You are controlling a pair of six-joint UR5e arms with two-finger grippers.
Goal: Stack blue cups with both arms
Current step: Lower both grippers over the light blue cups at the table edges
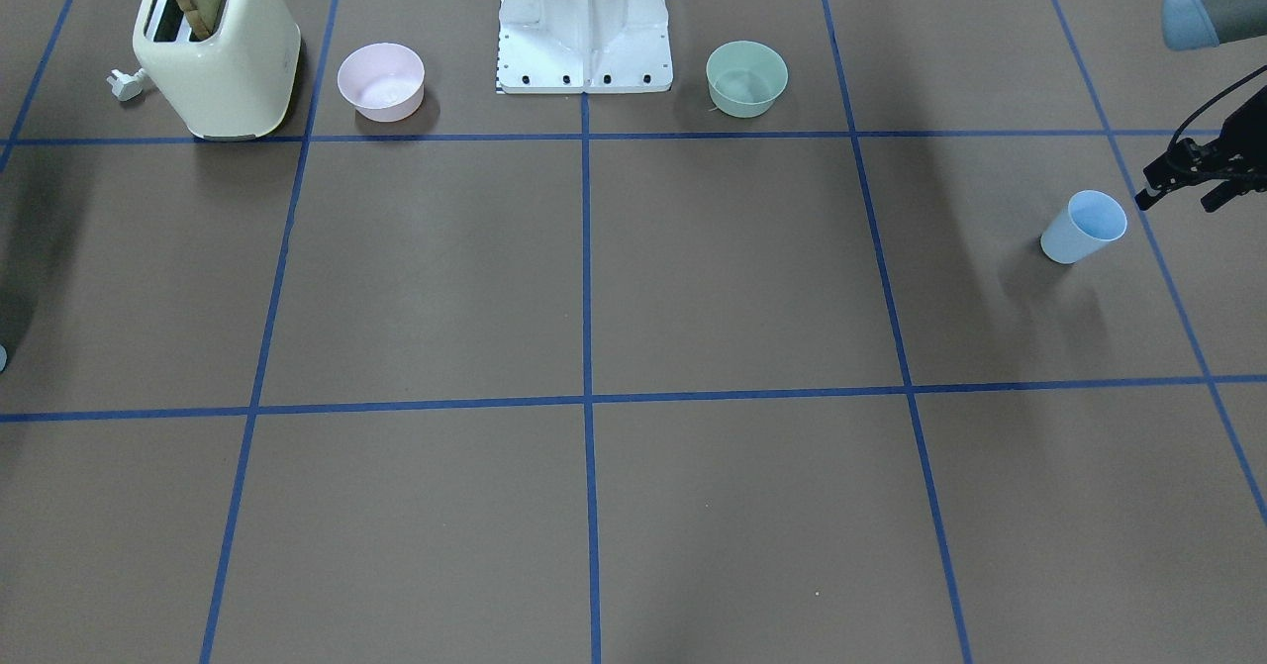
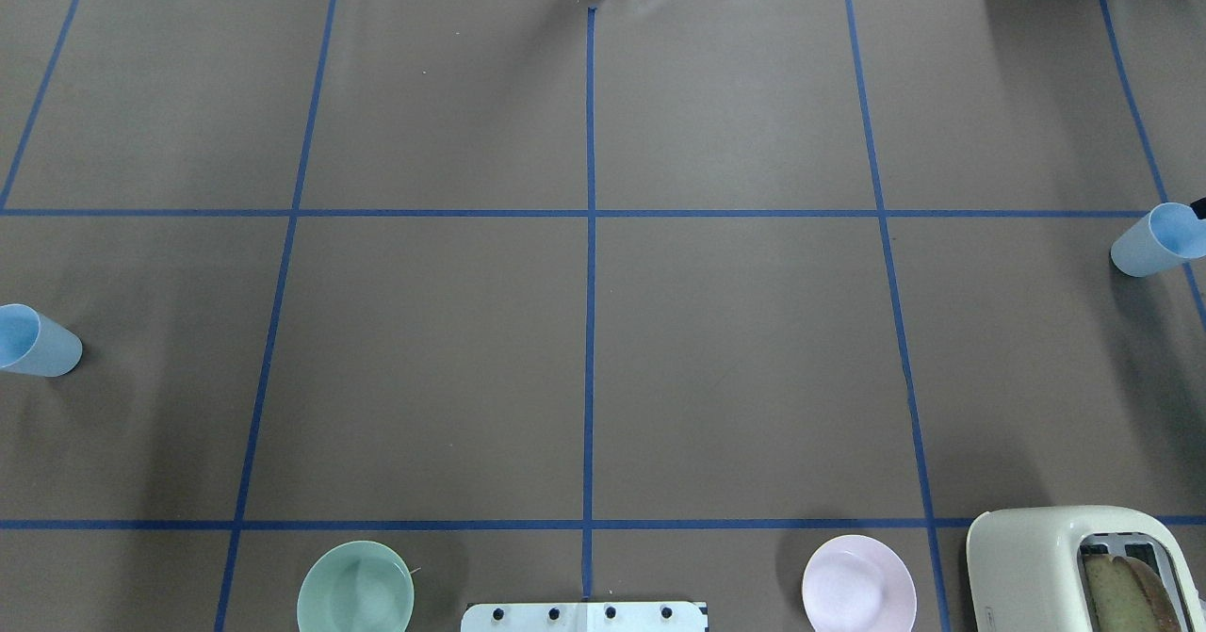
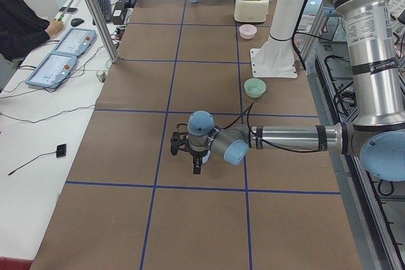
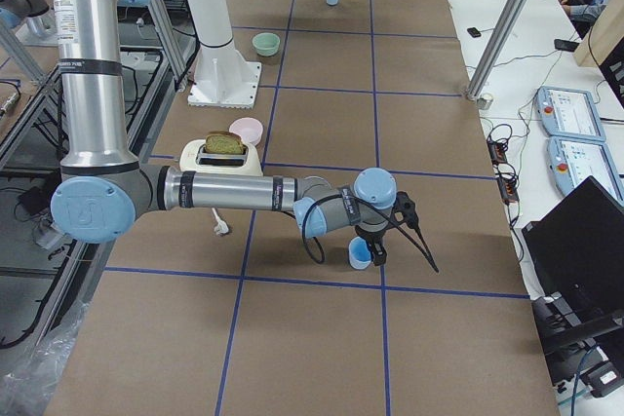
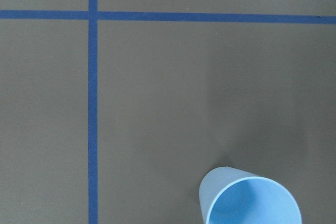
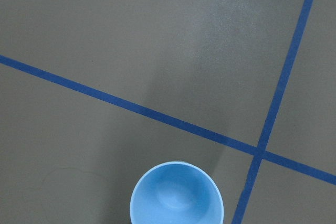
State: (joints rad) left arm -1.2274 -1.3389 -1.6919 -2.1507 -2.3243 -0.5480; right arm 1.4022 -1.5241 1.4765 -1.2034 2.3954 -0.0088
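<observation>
Plastic, likely light and slippery: left cup (image 5: 252,199) near my left jaws, right cup (image 6: 176,195) near my right jaws. I'd pinch one rim wall. Both pairs are open.

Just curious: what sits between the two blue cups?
Nothing. The overhead view shows only bare table crossed by blue tape lines between the left cup and the right cup.
</observation>
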